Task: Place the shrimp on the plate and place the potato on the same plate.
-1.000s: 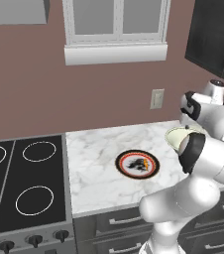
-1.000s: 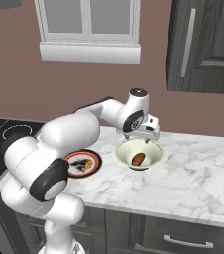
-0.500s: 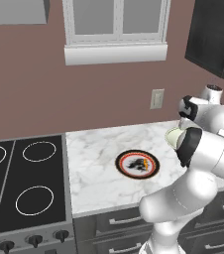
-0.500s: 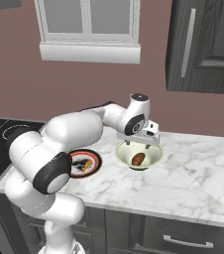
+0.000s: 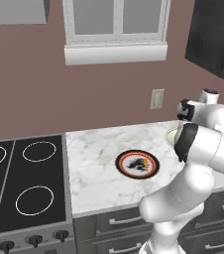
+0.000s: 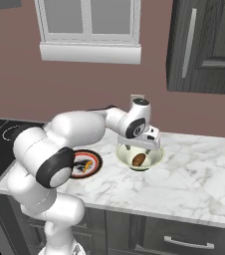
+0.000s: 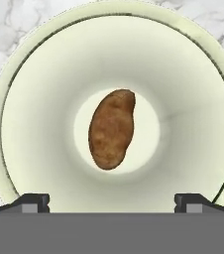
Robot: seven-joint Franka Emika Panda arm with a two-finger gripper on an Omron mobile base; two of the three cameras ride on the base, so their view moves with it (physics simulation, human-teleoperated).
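I have the jaws spread wide and holding nothing. They hang right over a pale bowl on the bench.

The potato lies flat on the bottom of the bowl, straight below the jaws and between the two tips. It is turned a bit, with its long side running from one corner toward the other. There is bare bowl floor all around it.

The plate sits on the bench off to the side of the jaws, apart from the bowl. I see the shrimp on it. So I think only one job is done. The potato still has to come out of the bowl and go on the plate. The shrimp is there already. At the left edge of the hand view, just outside the bowl, there is a tiny orange bit.

The bowl walls rise all around the potato, so the tips must go down inside the rim. The bowl is wide, and I think they fit. I must lift the potato above the rim before I slide sideways. The bench between bowl and plate looks bare, so the way across is free. The wall and the dark cupboard are behind the jaws and well apart.
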